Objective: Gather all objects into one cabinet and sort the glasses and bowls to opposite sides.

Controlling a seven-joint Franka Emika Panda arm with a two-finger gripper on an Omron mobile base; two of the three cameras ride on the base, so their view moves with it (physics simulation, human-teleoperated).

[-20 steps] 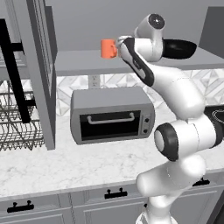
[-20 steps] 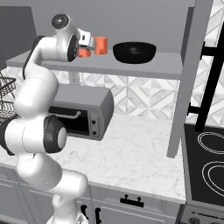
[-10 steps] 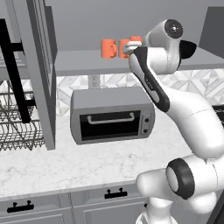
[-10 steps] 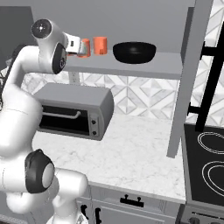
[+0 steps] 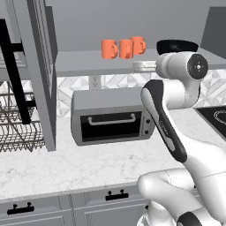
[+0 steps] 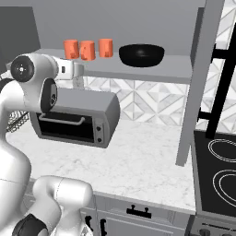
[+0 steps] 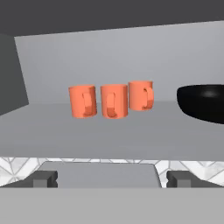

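Note:
Three orange glasses stand in a tight row on the cabinet shelf (image 5: 79, 62): left (image 7: 83, 101), middle (image 7: 113, 101) and right (image 7: 141, 95), also seen from the base (image 5: 126, 48) (image 6: 87, 50). The black bowl (image 7: 203, 103) (image 6: 142, 54) (image 5: 176, 45) sits apart on the same shelf, to their right. My gripper (image 7: 111, 179) (image 5: 137, 66) (image 6: 82, 70) is open and empty, in front of the shelf's front edge and a little below the mugs, touching nothing.
The cabinet's open doors flank the shelf, one door (image 5: 39, 75) on the left and another door (image 6: 198, 87) on the right, each with a long black handle (image 5: 13, 75). A toaster oven (image 5: 110, 117) sits on the marble counter below. Further out are a dish rack (image 5: 17, 128) and a stovetop (image 6: 216, 175).
The hand has drawn back from the mugs and dropped to about shelf level. All three mugs now stand uncovered; the arm's elbow has swung outward.

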